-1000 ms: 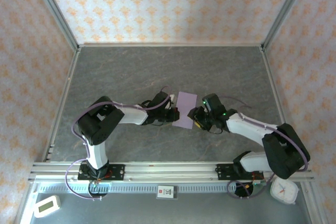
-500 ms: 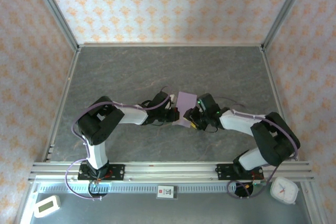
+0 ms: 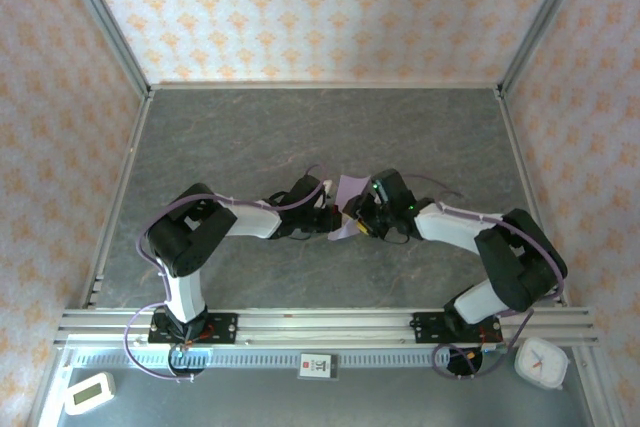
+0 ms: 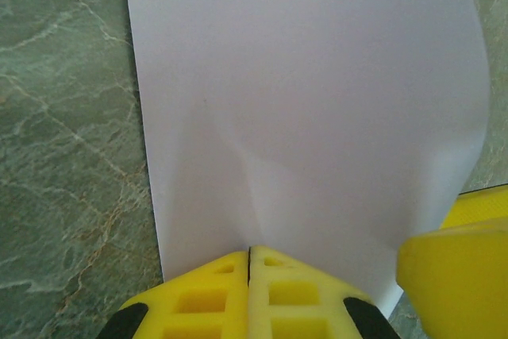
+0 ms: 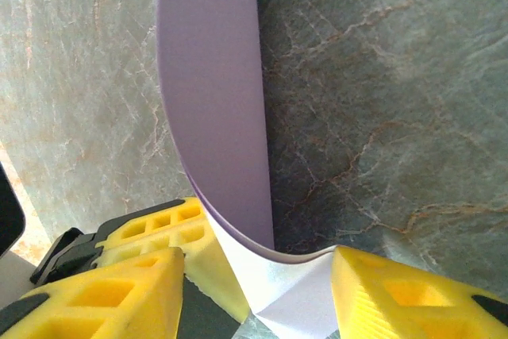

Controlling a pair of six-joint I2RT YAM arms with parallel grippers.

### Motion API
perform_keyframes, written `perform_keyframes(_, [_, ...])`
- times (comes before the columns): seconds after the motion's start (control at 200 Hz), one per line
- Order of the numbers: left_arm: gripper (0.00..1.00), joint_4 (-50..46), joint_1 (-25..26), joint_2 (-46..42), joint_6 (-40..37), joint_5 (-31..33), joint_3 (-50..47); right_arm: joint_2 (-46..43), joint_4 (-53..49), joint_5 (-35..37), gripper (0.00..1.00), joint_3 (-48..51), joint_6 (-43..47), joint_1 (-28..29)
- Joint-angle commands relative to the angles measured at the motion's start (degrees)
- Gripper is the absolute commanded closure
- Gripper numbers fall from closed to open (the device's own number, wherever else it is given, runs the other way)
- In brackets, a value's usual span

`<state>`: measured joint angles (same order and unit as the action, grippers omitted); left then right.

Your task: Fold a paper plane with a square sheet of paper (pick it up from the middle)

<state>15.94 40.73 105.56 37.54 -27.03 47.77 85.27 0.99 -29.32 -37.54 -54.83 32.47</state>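
table [image 3: 300, 137]: grey marble-look top, walls on three sides
paper [image 3: 350, 190]: lavender sheet mid-table, curled up, can't tell if any edge touches the top
rail [image 3: 330, 325]: metal, along the near edge
timer [image 3: 88, 393]: white, near-left corner
clock [image 3: 541, 363]: white, near-right corner

A grey, marble-veined bench [image 3: 250, 137] sits between walls papered in an orange floral print [image 3: 320, 7]. A metal rail [image 3: 330, 325] runs along its near edge. Below it lie a small white device [image 3: 88, 392], a label card [image 3: 315, 365] and a white clock [image 3: 541, 362].
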Motion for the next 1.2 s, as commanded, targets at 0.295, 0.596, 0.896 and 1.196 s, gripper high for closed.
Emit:
perform_keyframes(0.295, [1.00, -5.27, -0.04, 0.97, -0.01, -0.57, -2.07, 0.53, -2.44, 4.25, 0.46, -3.36, 3.07, 0.14])
perform_keyframes(0.596, [1.00, -4.81, -0.04, 0.69, 0.34, -0.57, -2.59, 3.23, -5.22, 5.06, 0.62, -6.48, 4.82, 0.15])
perform_keyframes(0.896, [1.00, -4.26, -0.06, 0.70, 0.85, -0.57, -2.74, 2.56, -9.95, 6.67, 0.49, -5.32, 4.92, 0.23])
perform_keyframes(1.196, [1.00, -4.52, -0.02, 1.14, 0.87, -0.57, -2.50, -0.92, -3.81, 2.50, 0.54, 0.64, 3.61, 0.24])
